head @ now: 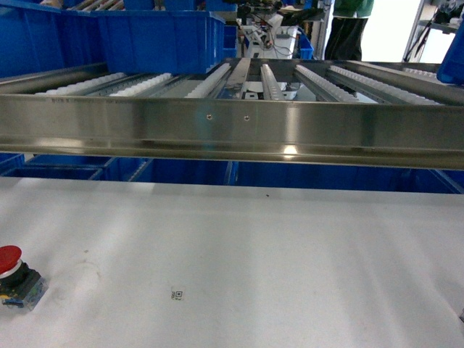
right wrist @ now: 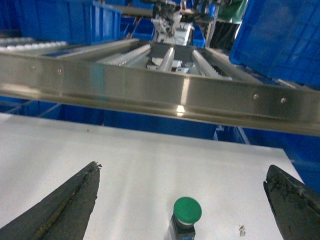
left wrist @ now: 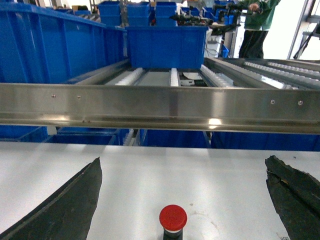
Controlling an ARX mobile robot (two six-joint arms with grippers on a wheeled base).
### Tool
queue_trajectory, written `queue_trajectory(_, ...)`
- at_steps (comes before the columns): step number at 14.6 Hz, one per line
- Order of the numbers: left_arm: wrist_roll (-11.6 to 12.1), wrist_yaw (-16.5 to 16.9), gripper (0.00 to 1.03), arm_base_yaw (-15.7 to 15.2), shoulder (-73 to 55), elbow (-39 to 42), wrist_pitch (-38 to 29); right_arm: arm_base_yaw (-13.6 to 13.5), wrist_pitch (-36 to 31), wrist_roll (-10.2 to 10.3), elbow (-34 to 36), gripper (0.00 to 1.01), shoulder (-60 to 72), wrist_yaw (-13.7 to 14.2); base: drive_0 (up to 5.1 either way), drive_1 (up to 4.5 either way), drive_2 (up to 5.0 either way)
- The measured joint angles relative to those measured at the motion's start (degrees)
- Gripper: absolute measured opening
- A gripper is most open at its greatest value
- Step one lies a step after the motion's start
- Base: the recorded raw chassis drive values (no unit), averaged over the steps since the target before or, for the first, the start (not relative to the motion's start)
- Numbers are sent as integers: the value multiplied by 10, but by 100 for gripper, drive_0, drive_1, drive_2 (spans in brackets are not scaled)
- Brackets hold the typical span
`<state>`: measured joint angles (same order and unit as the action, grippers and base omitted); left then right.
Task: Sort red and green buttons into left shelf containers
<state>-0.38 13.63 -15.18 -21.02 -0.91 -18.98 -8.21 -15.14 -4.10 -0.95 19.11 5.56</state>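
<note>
**Both buttons on the table, both grippers spread and holding nothing**

You have the red button [head: 16,279] at the near left edge of the white table [head: 254,254] in the head view, upright, red mushroom cap on a dark body. Your left wrist camera shows it low and centred, between the two dark fingers [left wrist: 65,205] of the left gripper [left wrist: 182,200], touching neither. Jaws stand wide apart.

The green button [right wrist: 186,215] does not show in the head view. Your right wrist camera has it upright on the table, green cap up, between the fingers [right wrist: 62,207] of the right gripper [right wrist: 185,202], also wide apart and clear of it. A small dark mark [right wrist: 242,230] lies on the table just right of it.

Ahead of you a steel rail [head: 232,130] fronts a roller shelf [head: 290,80]. The large blue bins [head: 109,36] sit on the shelf's left side; the left wrist view shows another one [left wrist: 165,45] further back on the rollers. More blue bins sit under the shelf. A small printed tag [head: 177,293] lies on the table near centre. A person in green [left wrist: 255,25] stands in the background
</note>
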Motion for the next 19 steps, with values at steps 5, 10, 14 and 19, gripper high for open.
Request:
queue_trajectory(5,30,-9,98,74,-396,-158,-72,73,-110,1,-143,98,422,-92,0,0,0)
queue_trajectory(10,36,-53,98,121,-482,-235,-79,118,-40,-5,-255,98,618,-167,0,0,0)
queue_trajectory(14,35,-57,98,123,-482,-235,-77,134,-5,-28,-268,98,658,-208,0,0,0)
queue_trajectory(19,34,-57,98,123,-482,-235,-77,148,-74,-85,-298,98,779,-163,0,0,0)
